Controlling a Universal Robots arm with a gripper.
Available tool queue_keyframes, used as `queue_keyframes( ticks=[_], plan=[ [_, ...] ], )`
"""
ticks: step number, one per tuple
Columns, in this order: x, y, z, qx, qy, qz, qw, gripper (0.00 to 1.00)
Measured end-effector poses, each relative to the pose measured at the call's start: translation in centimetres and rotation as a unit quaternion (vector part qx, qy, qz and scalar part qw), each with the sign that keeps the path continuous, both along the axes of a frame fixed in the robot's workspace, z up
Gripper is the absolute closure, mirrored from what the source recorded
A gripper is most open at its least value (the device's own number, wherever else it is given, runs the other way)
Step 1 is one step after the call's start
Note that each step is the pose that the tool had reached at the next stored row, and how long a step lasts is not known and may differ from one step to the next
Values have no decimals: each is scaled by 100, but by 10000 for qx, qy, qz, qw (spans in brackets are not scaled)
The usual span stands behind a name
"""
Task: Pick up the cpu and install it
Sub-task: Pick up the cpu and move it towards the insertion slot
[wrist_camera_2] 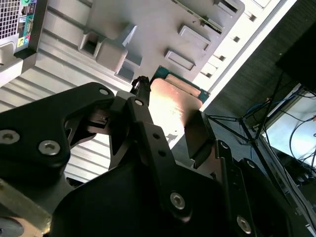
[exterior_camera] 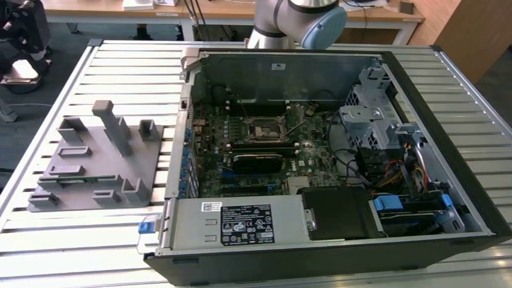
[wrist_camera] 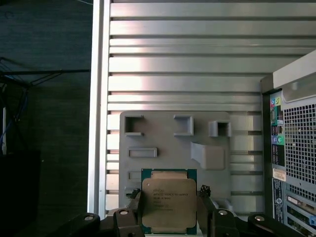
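Found gripper clenched on cpu, fingers pressed to two opposite edges, silver lid facing the first wrist view. Saw the same grasp from the other side in the second wrist view: cpu pinched between black fingers. Logged cpu held above fixture, near its edge, not touching.

Noted case across centre and right of the exterior view, lying open. Counted inside: motherboard, socket near its middle, drive cage toward the exterior view's right. Placed fixture at the exterior view's left, just beside case, with a thin green strip in one slot. Spotted arm at top centre.

Marked table edge close beside fixture, dark floor beyond. Recorded bare slats at upper left of the exterior view.
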State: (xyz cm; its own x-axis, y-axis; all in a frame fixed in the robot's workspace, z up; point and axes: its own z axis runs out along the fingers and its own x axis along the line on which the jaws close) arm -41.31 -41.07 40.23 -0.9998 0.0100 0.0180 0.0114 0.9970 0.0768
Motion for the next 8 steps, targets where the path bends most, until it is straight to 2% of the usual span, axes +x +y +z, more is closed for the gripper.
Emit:
queue_keyframes(
  ticks=[8],
  plan=[
    [54, 0, -20, 0, 0, 0, 10000, 47]
  ],
)
